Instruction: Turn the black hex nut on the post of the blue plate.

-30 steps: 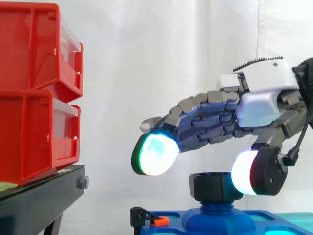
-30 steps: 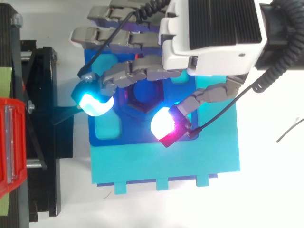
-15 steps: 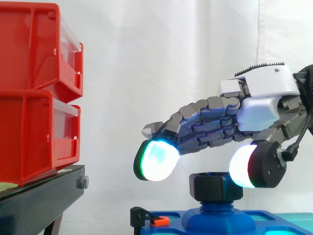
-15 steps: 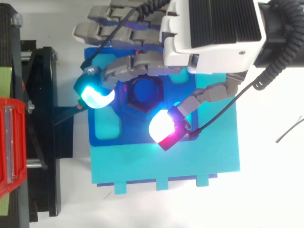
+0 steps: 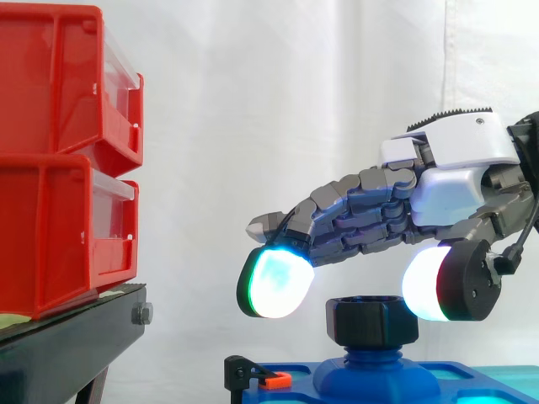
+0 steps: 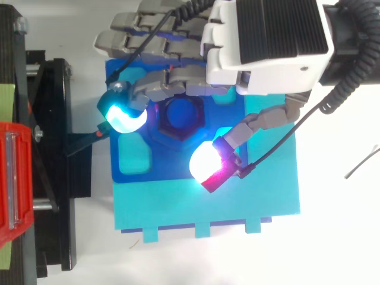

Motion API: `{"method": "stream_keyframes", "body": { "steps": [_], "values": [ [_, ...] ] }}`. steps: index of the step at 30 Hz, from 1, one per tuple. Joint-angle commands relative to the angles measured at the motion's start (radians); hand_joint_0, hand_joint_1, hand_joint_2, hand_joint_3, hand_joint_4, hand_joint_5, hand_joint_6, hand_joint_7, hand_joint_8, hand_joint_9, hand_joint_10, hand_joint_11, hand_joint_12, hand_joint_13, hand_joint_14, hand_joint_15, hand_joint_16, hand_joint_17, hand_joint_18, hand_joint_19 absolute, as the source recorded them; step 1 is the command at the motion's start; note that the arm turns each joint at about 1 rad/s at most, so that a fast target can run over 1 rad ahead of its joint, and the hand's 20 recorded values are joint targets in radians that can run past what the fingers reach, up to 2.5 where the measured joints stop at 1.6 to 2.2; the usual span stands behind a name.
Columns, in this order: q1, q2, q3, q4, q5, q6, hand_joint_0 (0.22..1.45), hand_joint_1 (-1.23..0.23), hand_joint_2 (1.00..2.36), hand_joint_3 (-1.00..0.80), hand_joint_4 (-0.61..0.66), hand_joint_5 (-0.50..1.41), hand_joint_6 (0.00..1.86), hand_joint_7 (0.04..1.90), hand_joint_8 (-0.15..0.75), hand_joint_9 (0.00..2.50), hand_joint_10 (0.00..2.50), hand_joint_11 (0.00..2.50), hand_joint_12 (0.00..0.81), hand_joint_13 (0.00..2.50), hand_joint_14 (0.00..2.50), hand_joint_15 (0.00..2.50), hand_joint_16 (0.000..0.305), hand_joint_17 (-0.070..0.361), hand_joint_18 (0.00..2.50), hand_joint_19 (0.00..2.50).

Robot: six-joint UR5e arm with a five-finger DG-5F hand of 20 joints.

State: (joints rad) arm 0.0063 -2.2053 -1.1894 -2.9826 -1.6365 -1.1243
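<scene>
The black hex nut sits on the post in the middle of the blue plate, right of the red bins on their black stand. The hand hovers over it, spread wide and holding nothing. One glowing fingertip hangs just left of the nut with a gap showing in the side view. The thumb pad is just beside the nut's near right edge.
</scene>
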Motion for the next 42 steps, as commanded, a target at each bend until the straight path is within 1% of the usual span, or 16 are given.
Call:
{"method": "stream_keyframes", "body": {
  "steps": [1,9,10,21,29,34,42],
  "values": [
    [0.000,-0.001,0.001,0.002,-0.003,0.000,0.37,-0.73,1.00,-0.50,0.11,-0.30,0.50,0.69,0.152,0.00,0.00,0.00,0.327,0.00,0.00,0.00,0.050,0.112,0.00,0.00],
    [0.000,-0.001,-0.001,0.002,-0.011,0.000,0.45,-0.74,1.00,-0.50,0.10,-0.30,0.50,0.71,0.126,0.00,0.00,0.00,0.294,0.00,0.00,0.00,0.043,0.097,0.00,0.00],
    [0.000,-0.001,-0.001,0.001,-0.011,0.000,0.45,-0.76,1.00,-0.50,0.11,-0.29,0.50,0.70,0.131,0.00,0.00,0.00,0.295,0.00,0.00,0.00,0.043,0.097,0.00,0.00],
    [-0.002,-0.001,-0.001,-0.003,-0.022,-0.002,0.46,-0.73,1.00,-0.50,0.12,-0.28,0.50,0.72,0.135,0.00,0.00,0.00,0.293,0.00,0.00,0.00,0.043,0.096,0.00,0.00],
    [-0.008,0.001,-0.001,-0.003,-0.032,-0.003,0.45,-0.69,1.00,-0.50,0.14,-0.27,0.50,0.75,0.143,0.00,0.00,0.00,0.299,0.00,0.00,0.00,0.043,0.097,0.00,0.00],
    [-0.014,-0.001,-0.001,-0.006,-0.040,-0.002,0.44,-0.65,1.00,-0.50,0.17,-0.26,0.50,0.79,0.151,0.00,0.00,0.00,0.302,0.00,0.00,0.00,0.044,0.099,0.00,0.00],
    [-0.026,0.001,-0.001,-0.009,-0.060,-0.003,0.43,-0.63,1.00,-0.50,0.19,-0.25,0.50,0.84,0.157,0.00,0.00,0.00,0.304,0.00,0.00,0.00,0.044,0.099,0.00,0.00]
  ]
}}
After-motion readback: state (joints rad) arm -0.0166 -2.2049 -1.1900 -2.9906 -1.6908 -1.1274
